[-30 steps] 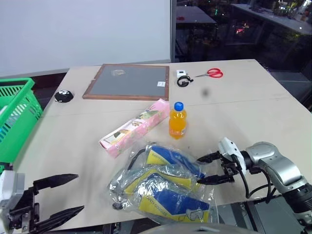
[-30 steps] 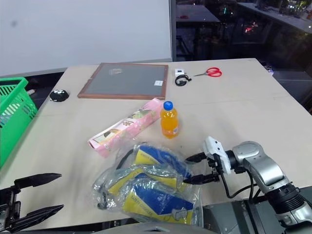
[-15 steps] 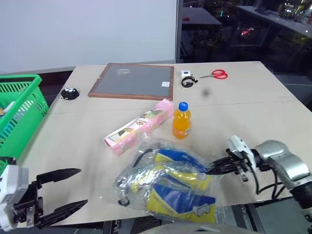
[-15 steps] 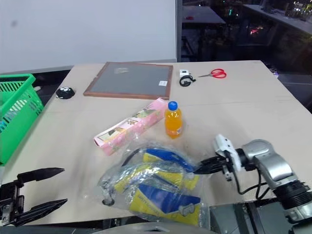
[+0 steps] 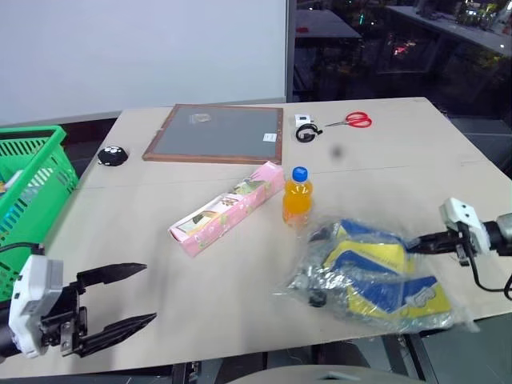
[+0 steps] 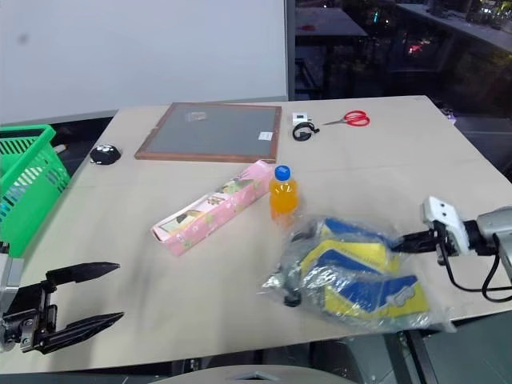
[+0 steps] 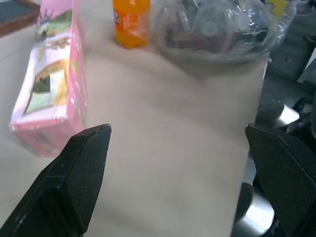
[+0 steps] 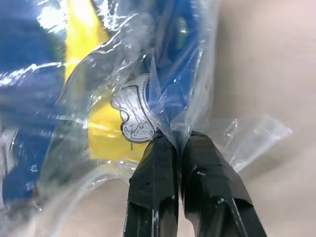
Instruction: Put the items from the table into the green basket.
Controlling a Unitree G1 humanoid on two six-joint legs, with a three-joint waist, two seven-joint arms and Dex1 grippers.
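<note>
Crinkly clear plastic bag of blue-and-yellow packets lying near the front right corner of the large pale beige wooden table, pinched at its right edge by the right gripper, black fingers pressed together on a fold of film just beside a blue packet. Probably light but floppy and slippery; thin film likely to stretch or slide out of a narrow pinch, so best lifted slowly, or regripped deeper where the plastic bunches, with sagging packets expected to swing. Small orange-drink bottle with blue cap standing upright just beyond the bag, near but apart from it; rigid, smooth, easy to tip, best taken around the body below the cap. Long pink patterned carton lying flat and diagonal beside the bottle, one end close to it; stiff and light, best grasped across its narrow width near the middle. Bright green lattice plastic shopping basket off the table's left edge, well apart from all three items, so a long carry across for the bag. Left gripper hovering at the front left corner of the table, fingers spread wide and empty, pointing at bare tabletop with the carton off to the left in the left wrist view. None of these three items in the basket yet.
</note>
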